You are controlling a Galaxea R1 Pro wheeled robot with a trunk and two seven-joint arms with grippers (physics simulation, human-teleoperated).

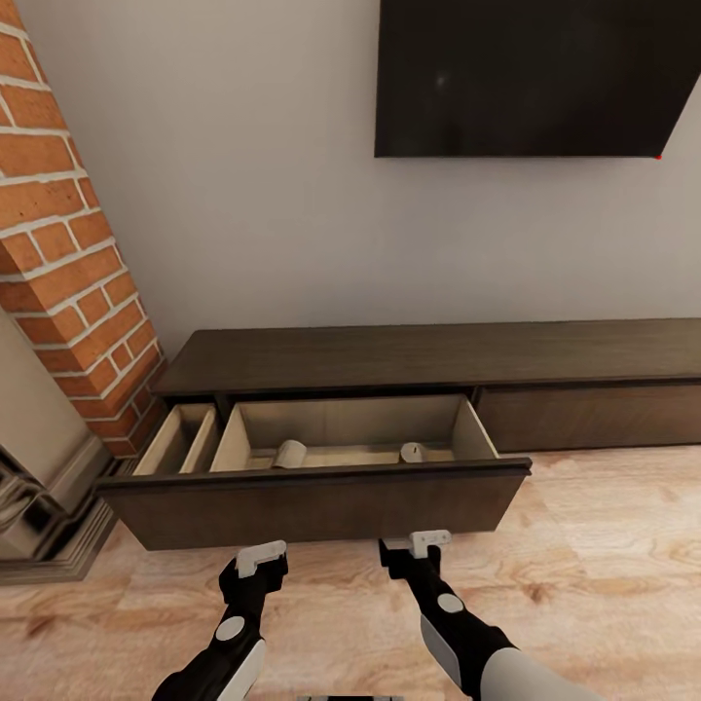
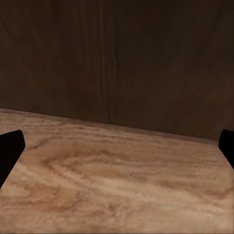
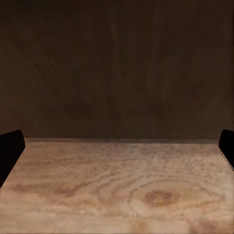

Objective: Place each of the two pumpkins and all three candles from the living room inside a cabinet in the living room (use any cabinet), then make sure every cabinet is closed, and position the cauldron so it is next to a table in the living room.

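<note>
Red brick (image 1: 68,243) climbs the wall at the far left, with a pale moulded fireplace edge (image 1: 44,506) below it. Next comes the cabinet (image 1: 428,355), long, low and dark brown against the grey wall, its left drawer (image 1: 321,501) pulled well out over the wooden floor (image 1: 604,565). Inside, a narrow compartment sits left of a wide pale one, and in the wide one lie two small pale cylinders (image 1: 289,454), perhaps candles, well apart. Just in front of the drawer face the left pincer (image 1: 261,557) hangs near the floor, jaws spread wide and holding nothing. Beside it the right pincer (image 1: 417,542) does the same, wide open and empty. Above, toward the right, a black screen (image 1: 535,73) hangs on the wall.
</note>
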